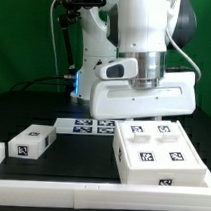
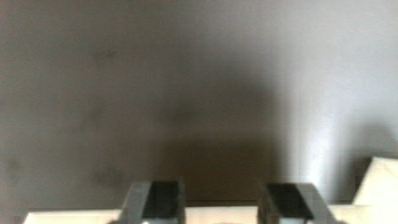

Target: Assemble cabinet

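1. The tool (image 2: 221, 190) has its two fingers (image 2: 153, 200) spread apart. In the wrist view only the dark surface and a pale strip show in the gap between them.
2. The cabinet (image 1: 156, 154), a large white box, lies on the black surface (image 1: 76, 157) at the exterior view's right. It carries four coded tags on its top face and one on its front face.
3. The arm (image 1: 147, 36) stands over the cabinet's far edge, its broad white hand low. The fingertips are hidden there, so I cannot tell whether they touch the cabinet.
4. A small white tagged block (image 1: 29, 142) rests at the exterior view's left, well apart from the cabinet.
5. The marker board (image 1: 87, 126) lies flat between the block and the cabinet, farther back.
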You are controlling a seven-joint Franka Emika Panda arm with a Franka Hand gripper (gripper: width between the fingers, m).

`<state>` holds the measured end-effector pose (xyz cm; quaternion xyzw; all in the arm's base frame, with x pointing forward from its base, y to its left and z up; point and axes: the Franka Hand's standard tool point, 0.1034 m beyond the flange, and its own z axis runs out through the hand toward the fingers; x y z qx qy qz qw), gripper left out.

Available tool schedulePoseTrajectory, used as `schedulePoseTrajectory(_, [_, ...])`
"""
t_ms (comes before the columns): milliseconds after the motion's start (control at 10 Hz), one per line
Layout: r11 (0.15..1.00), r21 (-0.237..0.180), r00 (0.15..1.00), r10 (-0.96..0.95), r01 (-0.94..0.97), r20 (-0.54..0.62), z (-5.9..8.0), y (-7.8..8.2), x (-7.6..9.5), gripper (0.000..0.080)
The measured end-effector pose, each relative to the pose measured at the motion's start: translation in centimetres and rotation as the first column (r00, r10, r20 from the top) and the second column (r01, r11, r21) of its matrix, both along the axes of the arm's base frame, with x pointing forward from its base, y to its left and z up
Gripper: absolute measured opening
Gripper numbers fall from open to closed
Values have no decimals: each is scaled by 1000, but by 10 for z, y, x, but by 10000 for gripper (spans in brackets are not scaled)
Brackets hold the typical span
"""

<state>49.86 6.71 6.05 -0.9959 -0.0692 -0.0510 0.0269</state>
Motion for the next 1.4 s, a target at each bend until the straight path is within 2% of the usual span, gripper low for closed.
schedulePoseTrajectory(200, [1000,-3,1000,14,-14,19,21,-3,6,194])
schedulePoseTrajectory(400, [1000,-4,1000,11,-11,-2,33,-6,10,188])
schedulePoseTrajectory(600, [1000,-3,999,20,-21,-28,47,-7,21,178])
schedulePoseTrajectory(1000, [1000,-3,999,21,-22,-35,47,-7,21,160])
schedulePoseTrajectory(1200, [1000,-3,998,20,-20,-54,65,-9,28,141])
schedulePoseTrajectory(1400, [1000,-3,998,19,-20,-63,70,-9,31,133])
